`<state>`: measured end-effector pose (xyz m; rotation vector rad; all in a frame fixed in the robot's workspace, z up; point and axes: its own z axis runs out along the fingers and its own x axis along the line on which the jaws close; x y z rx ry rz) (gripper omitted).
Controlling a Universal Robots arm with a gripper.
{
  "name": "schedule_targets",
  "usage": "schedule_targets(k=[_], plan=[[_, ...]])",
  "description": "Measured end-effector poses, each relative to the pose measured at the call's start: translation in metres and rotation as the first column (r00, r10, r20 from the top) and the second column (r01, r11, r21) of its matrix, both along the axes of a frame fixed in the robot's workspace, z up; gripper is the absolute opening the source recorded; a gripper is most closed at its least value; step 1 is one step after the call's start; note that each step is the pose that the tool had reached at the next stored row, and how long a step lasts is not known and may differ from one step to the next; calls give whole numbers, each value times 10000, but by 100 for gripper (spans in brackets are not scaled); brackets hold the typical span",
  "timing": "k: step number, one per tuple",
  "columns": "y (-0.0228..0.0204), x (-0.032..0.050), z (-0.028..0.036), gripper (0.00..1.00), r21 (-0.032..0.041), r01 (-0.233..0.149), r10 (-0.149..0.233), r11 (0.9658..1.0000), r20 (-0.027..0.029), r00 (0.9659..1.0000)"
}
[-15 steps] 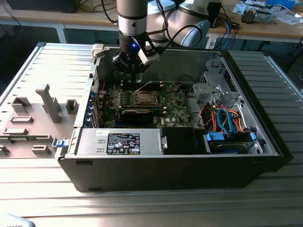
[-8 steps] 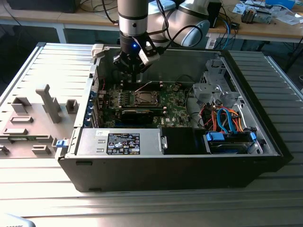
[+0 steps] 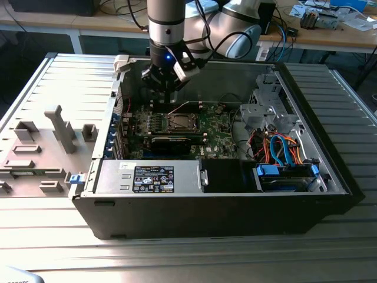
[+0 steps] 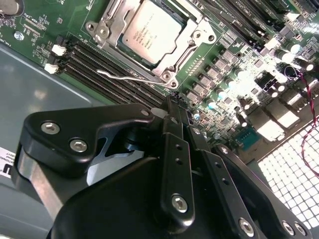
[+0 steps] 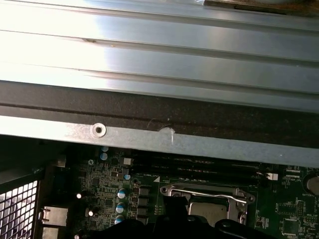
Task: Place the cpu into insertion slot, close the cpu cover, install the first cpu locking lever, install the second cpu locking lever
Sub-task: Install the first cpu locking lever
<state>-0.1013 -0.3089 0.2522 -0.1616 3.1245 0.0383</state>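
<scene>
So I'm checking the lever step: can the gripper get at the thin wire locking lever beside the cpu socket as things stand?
Probably yes. In the second wrist view the gripper hangs just short of the locking lever, which lies free along the socket edge over the dark memory slots, with nothing between them. The cpu sits in the socket.

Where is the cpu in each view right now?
Exterior view: cpu sits in the socket mid-motherboard, just below the gripper.
Second wrist view: cpu lies under the cover, beyond the fingers.
First wrist view: cpu partly visible inside the cover frame.
Shared landmark: the silvery cover.
</scene>
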Motion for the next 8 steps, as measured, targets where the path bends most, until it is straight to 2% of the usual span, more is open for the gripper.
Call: schedule_targets(k=[4,6,8], plan=[[0,6,-3,11,-1,-6,6,10000,-1,10000],[0,31,-52,11,0,-40,40,10000,-1,10000],[0,32,-53,11,1,-41,41,10000,0,10000]])
